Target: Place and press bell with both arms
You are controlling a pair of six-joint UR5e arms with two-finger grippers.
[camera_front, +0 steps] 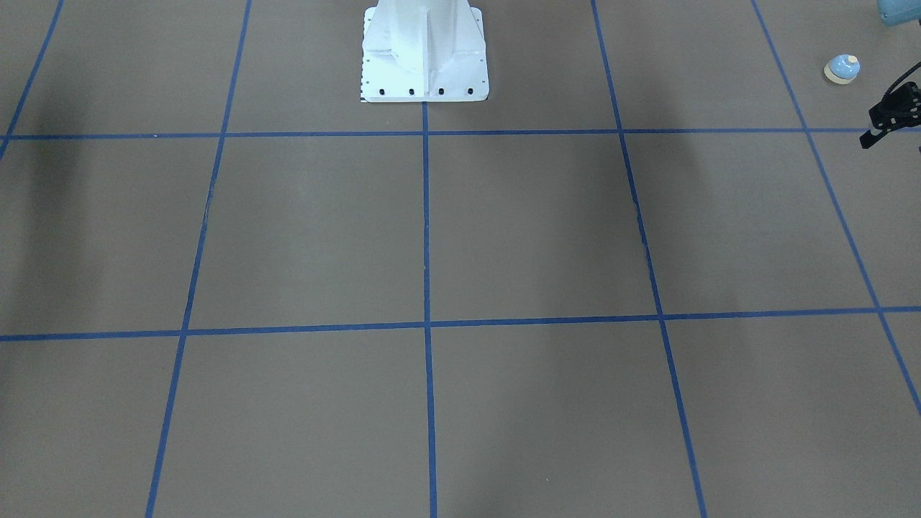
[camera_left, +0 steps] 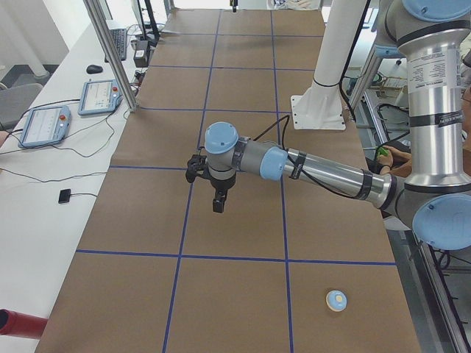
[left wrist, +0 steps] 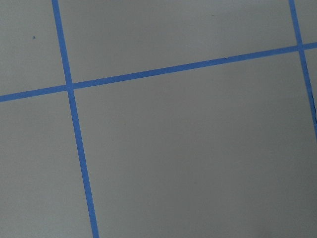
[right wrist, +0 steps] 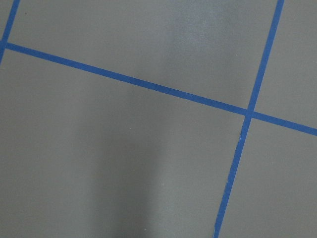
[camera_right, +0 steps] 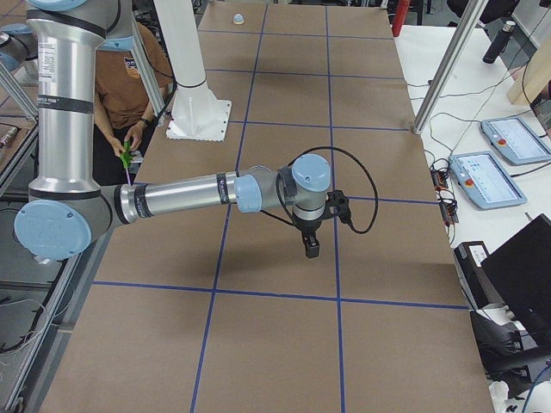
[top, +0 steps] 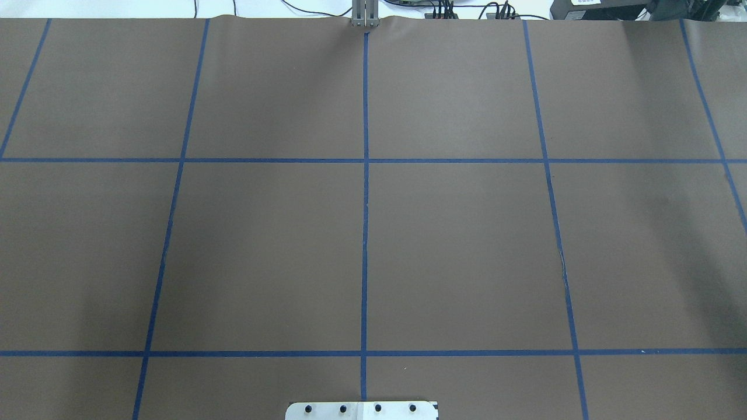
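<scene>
The bell (camera_front: 842, 69) is a small light-blue dome with a cream button. It stands on the brown table cover at the robot's far left, and also shows in the exterior left view (camera_left: 336, 300) and, tiny, in the exterior right view (camera_right: 238, 18). My left gripper (camera_front: 874, 133) is cut off by the frame edge and hovers apart from the bell. It hangs over the table in the exterior left view (camera_left: 218, 202). I cannot tell if it is open. My right gripper (camera_right: 308, 248) hangs over the table far from the bell; I cannot tell its state. Both wrist views show only bare cover.
Blue tape lines (top: 365, 175) divide the brown cover into squares. The white bolted pedestal (camera_front: 424, 57) stands at the robot's side of the table. A seated person (camera_right: 129, 86) is beside it. Tablets (camera_left: 44, 125) and cables lie on the white bench across from the robot.
</scene>
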